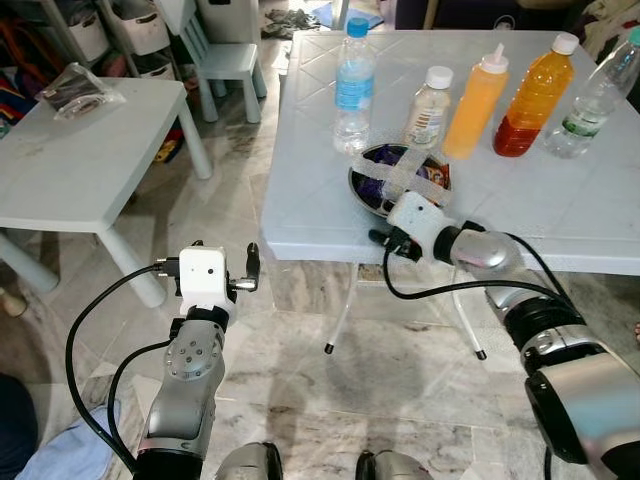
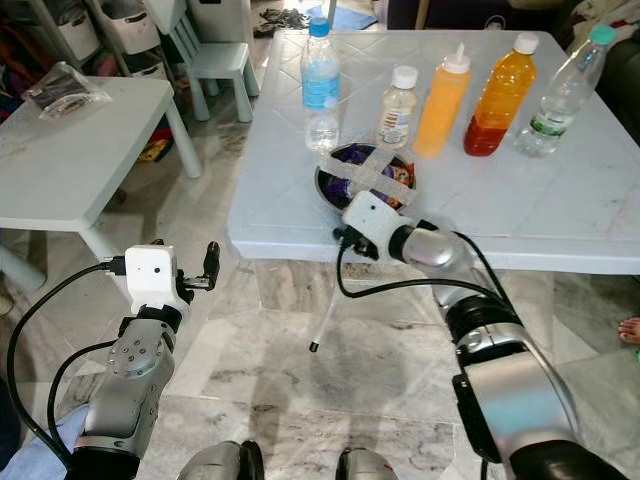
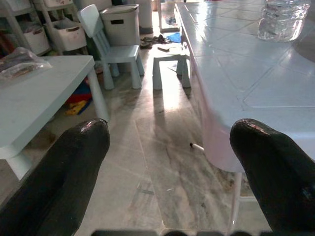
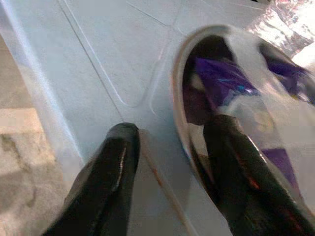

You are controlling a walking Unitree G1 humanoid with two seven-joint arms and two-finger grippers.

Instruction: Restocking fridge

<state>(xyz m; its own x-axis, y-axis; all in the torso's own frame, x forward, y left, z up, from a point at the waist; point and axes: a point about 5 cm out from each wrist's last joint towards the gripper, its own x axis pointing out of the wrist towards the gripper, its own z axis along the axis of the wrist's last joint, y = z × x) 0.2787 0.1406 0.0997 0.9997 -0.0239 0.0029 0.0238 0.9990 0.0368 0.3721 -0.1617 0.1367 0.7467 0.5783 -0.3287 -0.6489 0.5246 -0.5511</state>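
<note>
Right gripper at dark round taped bowl
Fingers apart, straddling its near rim (purple contents inside); left gripper spread wide, well apart from bowl.

A big table takes up the upper right of the frame. Five bottles stand in a row across its middle. A bowl sits in front of them, near the table's front edge. A small table is at the upper left, with a bag on its far corner. A little chair stands at the top, between the two tables.
</note>
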